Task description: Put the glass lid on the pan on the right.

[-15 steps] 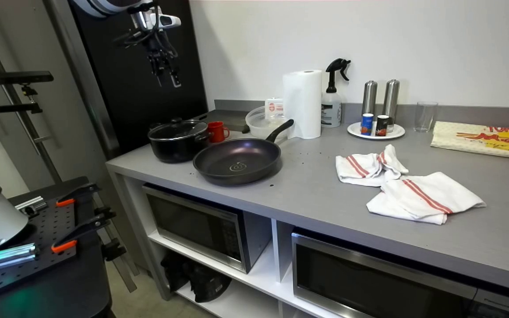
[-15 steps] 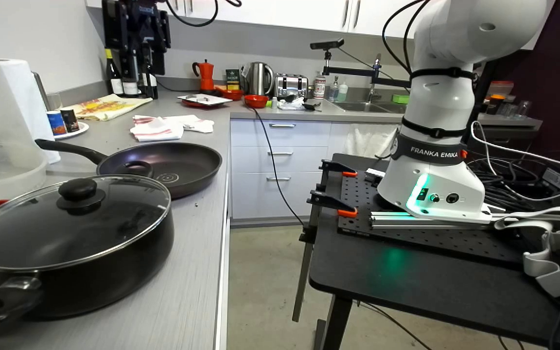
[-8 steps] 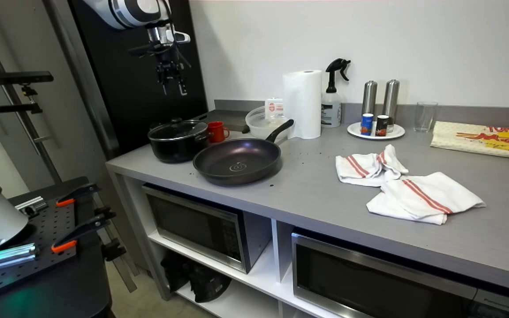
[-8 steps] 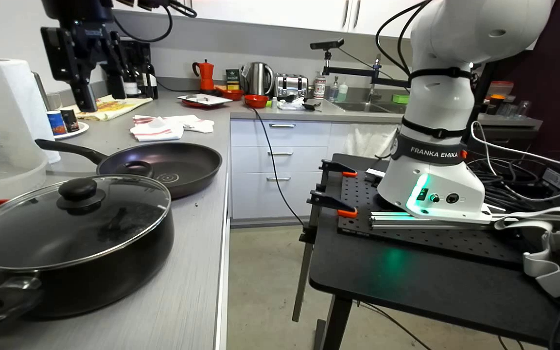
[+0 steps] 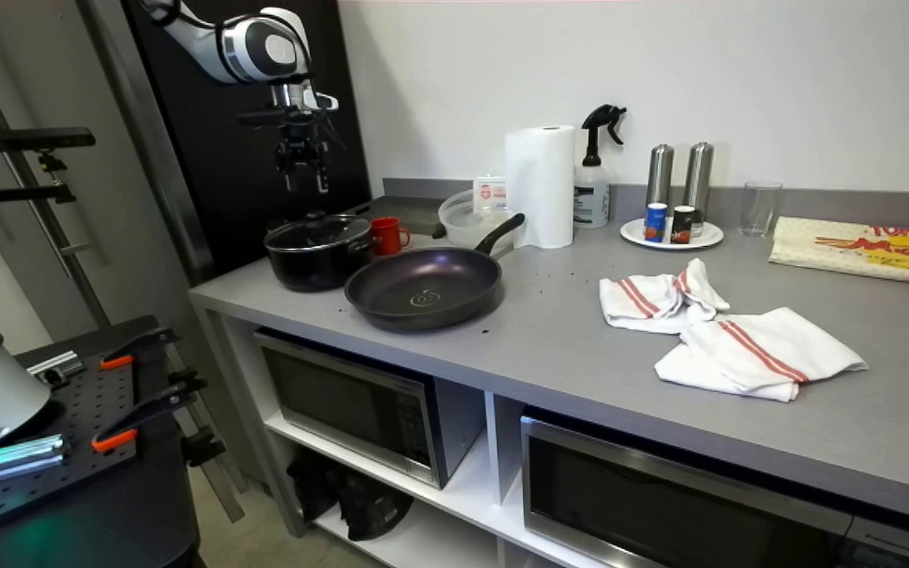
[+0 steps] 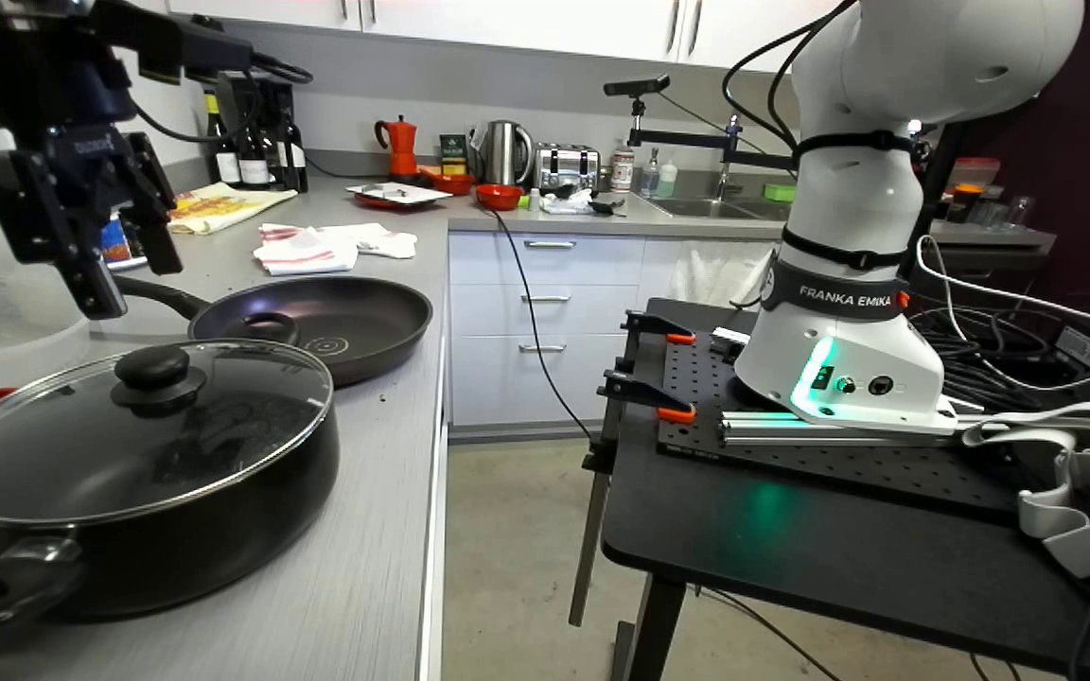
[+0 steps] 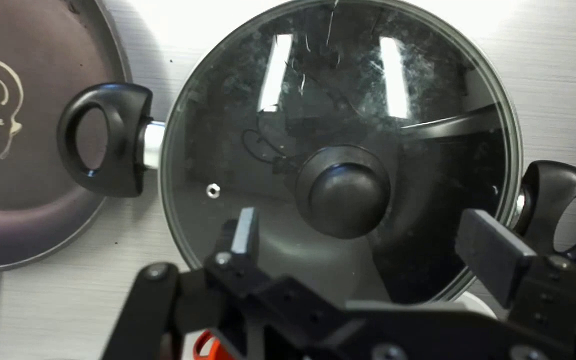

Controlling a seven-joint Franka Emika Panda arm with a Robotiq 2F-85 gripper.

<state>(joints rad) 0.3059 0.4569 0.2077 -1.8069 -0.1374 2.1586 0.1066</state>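
The glass lid [image 5: 320, 230] has a dark centre knob and sits on the small black pot [image 5: 311, 270]. The lid also shows in an exterior view [image 6: 72, 454] and in the wrist view [image 7: 268, 165]. The wide black frying pan [image 5: 423, 290] stands right beside the pot with nothing on it; it also shows in an exterior view [image 6: 365, 322] and in the wrist view [image 7: 33, 165]. My gripper [image 5: 306, 186] is open and empty above the lid, fingers pointing down. In the wrist view, the gripper [image 7: 363, 226] has its fingertips apart on either side of the knob, not touching it.
A red mug [image 5: 387, 235] stands close behind the pot. A clear plastic bowl [image 5: 462, 225] and a paper towel roll [image 5: 543, 189] stand behind the pan. The pan's handle points toward the roll. White towels [image 5: 762, 351] lie further along the counter [image 5: 565, 339].
My gripper has moved down and closer above the pot's lid, staying open. The lid, pot and pan have not moved.
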